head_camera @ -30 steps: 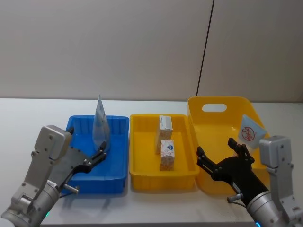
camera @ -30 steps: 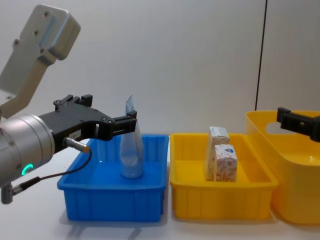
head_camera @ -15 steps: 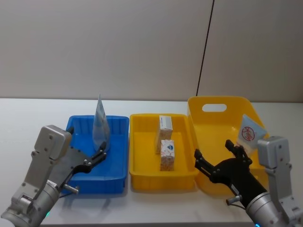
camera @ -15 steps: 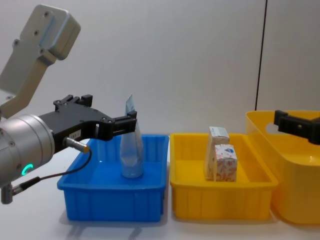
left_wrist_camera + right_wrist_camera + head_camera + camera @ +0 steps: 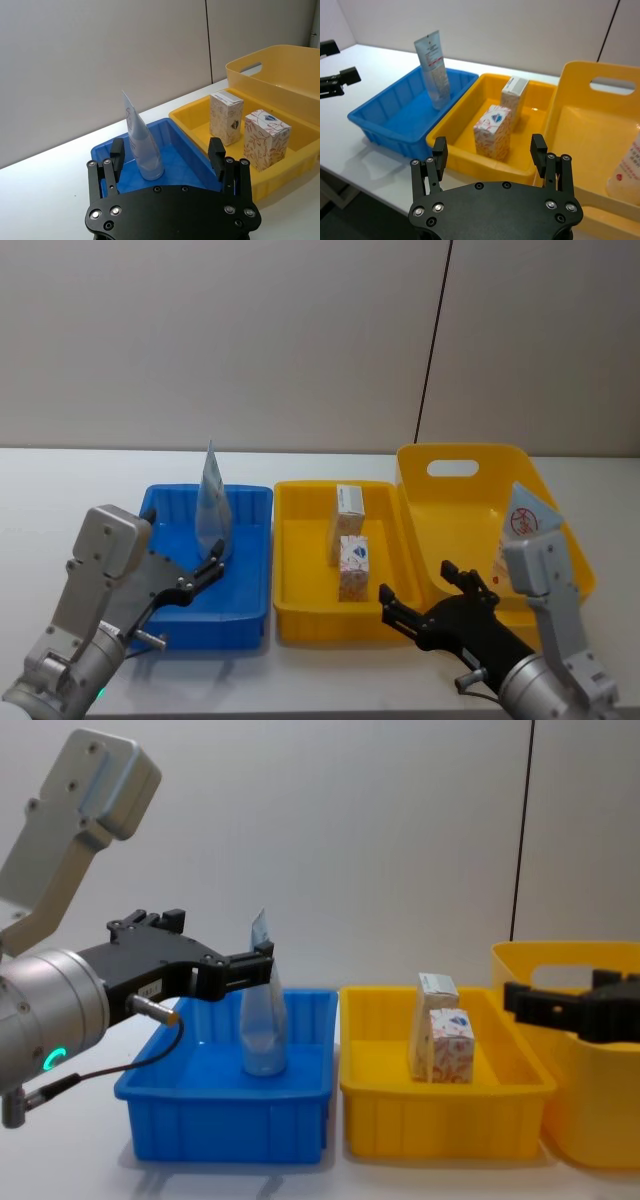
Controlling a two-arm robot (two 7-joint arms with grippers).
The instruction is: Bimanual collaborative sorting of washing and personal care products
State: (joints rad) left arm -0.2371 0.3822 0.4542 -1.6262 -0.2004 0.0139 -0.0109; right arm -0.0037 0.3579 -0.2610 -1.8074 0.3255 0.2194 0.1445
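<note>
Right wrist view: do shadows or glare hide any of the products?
Right wrist view: the blue tray casts a soft shadow on the table; a small bright reflection lies on the yellow tray floor beside the beige carton, hiding nothing. Chest view: faint shadows under both trays.

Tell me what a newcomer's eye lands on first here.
A pale blue tube stands upright in the blue tray on the left, with the open left gripper facing it. Two small cartons stand in the middle yellow tray, with the open right gripper near its front right corner.
</note>
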